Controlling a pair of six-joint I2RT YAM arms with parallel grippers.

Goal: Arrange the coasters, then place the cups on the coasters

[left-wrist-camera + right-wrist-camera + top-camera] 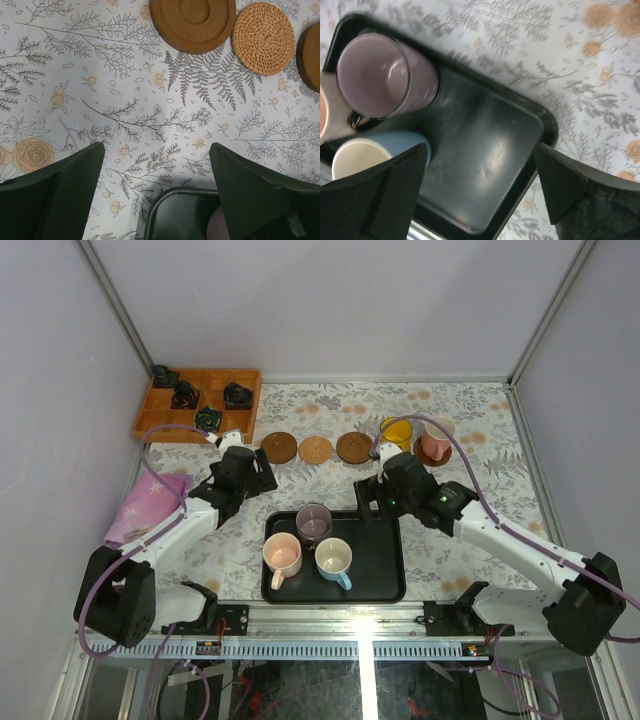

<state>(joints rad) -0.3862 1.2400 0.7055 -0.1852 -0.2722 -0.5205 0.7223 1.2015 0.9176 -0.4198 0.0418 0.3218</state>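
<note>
Three coasters lie in a row: a dark one (279, 448) (192, 22), a tan woven one (316, 450) (263, 37) and another dark one (353, 447) (311, 55). To their right stand a yellow cup (397, 432) and a salmon-pink cup (435, 446), the pink one on a dark coaster (443, 457). The black tray (380, 560) (485, 150) holds the mauve cup (314, 523) (385, 75), peach cup (282, 555) and light blue cup (334, 558) (365, 155). My left gripper (262, 476) (156, 150) hangs open just beyond the tray's far left corner (175, 215). Over the tray's bare right half my right gripper (372, 496) (480, 147) is open and empty.
A wooden compartment box (200, 400) with small black objects sits at the far left. A pink cloth (150, 502) lies at the left edge beside the left arm. Enclosure walls close in on both sides and at the back.
</note>
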